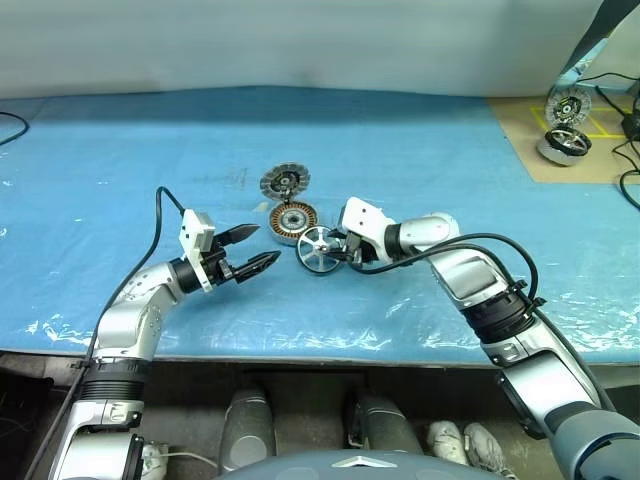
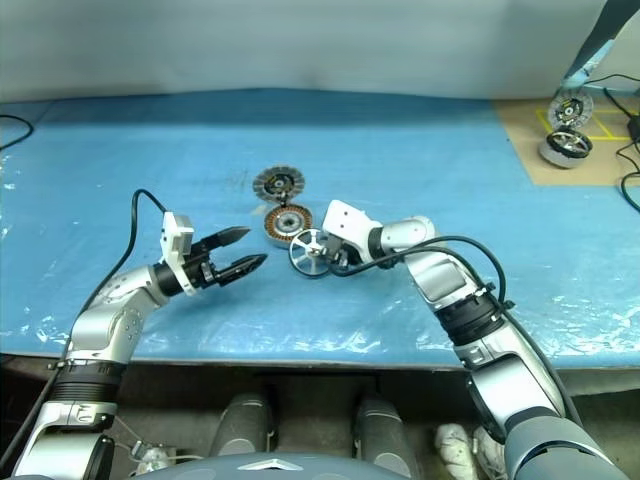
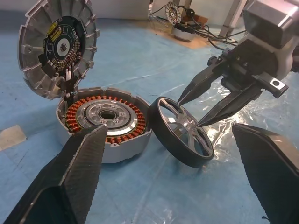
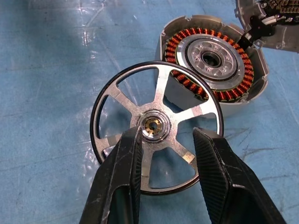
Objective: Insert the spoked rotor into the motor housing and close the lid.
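Note:
The spoked rotor (image 1: 320, 248) stands tilted on its rim on the blue sheet, right beside the motor housing (image 1: 292, 220). My right gripper (image 1: 341, 249) is part open at the rotor, one black fingertip by the small centre hub (image 4: 153, 125) and the other out toward the rim. The housing (image 3: 105, 119) is a squat cup showing copper windings around a metal hub. Its lid (image 3: 58, 46) stands open and upright at the far rim, ribbed face with dark centre turned toward me. My left gripper (image 1: 266, 243) hovers open just left of the housing and rotor, holding nothing.
A second motor (image 1: 563, 145) with its raised lid (image 1: 568, 105) sits on a brown board at the back right, among black cables (image 1: 628, 125). The blue sheet (image 1: 120, 170) spreads wide on both sides. The table's front edge (image 1: 300, 355) runs close below the arms.

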Robot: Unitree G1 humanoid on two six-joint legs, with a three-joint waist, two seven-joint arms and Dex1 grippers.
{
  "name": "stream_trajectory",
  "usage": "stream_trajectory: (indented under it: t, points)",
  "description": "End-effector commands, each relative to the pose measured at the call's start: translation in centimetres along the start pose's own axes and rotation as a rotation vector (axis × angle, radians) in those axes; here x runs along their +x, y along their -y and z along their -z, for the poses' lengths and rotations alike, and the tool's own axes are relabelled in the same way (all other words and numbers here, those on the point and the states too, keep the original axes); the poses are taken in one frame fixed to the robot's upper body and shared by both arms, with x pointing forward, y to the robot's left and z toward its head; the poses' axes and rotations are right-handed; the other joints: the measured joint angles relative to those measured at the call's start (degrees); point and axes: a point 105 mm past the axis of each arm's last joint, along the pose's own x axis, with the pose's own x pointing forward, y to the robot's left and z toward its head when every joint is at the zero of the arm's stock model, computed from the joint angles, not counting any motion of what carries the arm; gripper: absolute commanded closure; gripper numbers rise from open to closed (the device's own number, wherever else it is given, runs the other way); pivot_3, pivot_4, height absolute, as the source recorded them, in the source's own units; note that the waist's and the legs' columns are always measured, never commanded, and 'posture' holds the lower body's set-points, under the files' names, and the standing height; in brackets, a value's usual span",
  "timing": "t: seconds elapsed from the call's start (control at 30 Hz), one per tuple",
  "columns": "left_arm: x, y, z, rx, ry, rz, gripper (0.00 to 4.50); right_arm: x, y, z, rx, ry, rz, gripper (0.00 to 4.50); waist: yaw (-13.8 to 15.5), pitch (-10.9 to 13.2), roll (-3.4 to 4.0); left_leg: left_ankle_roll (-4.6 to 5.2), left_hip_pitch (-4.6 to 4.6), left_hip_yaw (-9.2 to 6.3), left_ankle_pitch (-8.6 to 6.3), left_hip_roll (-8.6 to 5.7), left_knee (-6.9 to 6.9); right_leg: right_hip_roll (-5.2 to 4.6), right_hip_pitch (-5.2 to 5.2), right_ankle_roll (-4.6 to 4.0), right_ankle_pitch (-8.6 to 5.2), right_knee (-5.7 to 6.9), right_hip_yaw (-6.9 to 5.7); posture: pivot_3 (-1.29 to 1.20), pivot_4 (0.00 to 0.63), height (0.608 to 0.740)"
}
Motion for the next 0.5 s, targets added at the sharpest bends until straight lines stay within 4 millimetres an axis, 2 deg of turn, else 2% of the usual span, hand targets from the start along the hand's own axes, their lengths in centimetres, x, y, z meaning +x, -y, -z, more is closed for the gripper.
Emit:
stream_trajectory:
  t: [0.03, 0.07, 0.17, 0.3, 0.5]
  points:
    - [0.1, 0.2, -0.7, 0.023, 0.014, 0.016, 0.00, 0.0, 0.0, -1.2, -0.038, 0.026, 0.002, 2.77, 0.00, 0.00, 0.00, 0.00, 0.00, 0.00, 0.00, 0.00, 0.00, 0.01, 0.00, 0.00, 0.00, 0.00, 0.00, 0.00, 0.150, 0.740]
    - [0.1, 0.2, -0.7, 0.023, 0.014, 0.016, 0.00, -0.1, 0.0, -1.5, -0.038, 0.039, 0.000, 2.77, -0.02, 0.00, 0.00, 0.00, 0.00, 0.00, 0.00, 0.01, 0.00, 0.01, 0.00, 0.00, 0.00, 0.01, -0.01, 0.00, 0.150, 0.740]
    - [0.1, 0.2, -0.8, 0.022, 0.016, 0.016, 0.00, -0.4, 0.0, -2.1, -0.039, 0.064, -0.011, 2.16, -0.02, 0.00, 0.00, 0.00, 0.00, 0.00, 0.00, 0.00, 0.00, 0.00, 0.00, 0.00, 0.00, 0.01, 0.00, 0.00, 0.150, 0.740]
    - [0.2, 0.2, -0.8, 0.020, 0.020, 0.018, 0.00, -0.5, -0.1, -2.3, -0.020, 0.063, -0.021, 0.83, 0.00, 0.00, 0.00, 0.00, 0.00, 0.00, 0.00, 0.00, 0.00, 0.00, 0.00, 0.00, 0.00, 0.01, 0.00, 0.00, 0.150, 0.740]
    - [0.4, 0.4, -0.6, 0.015, 0.021, 0.025, 0.00, 0.3, -0.6, -1.7, 0.007, 0.034, -0.027, 0.83, -0.01, 0.00, 0.00, 0.00, 0.01, 0.00, 0.00, 0.00, 0.01, 0.00, 0.00, 0.00, 0.00, 0.02, 0.00, 0.00, 0.150, 0.740]
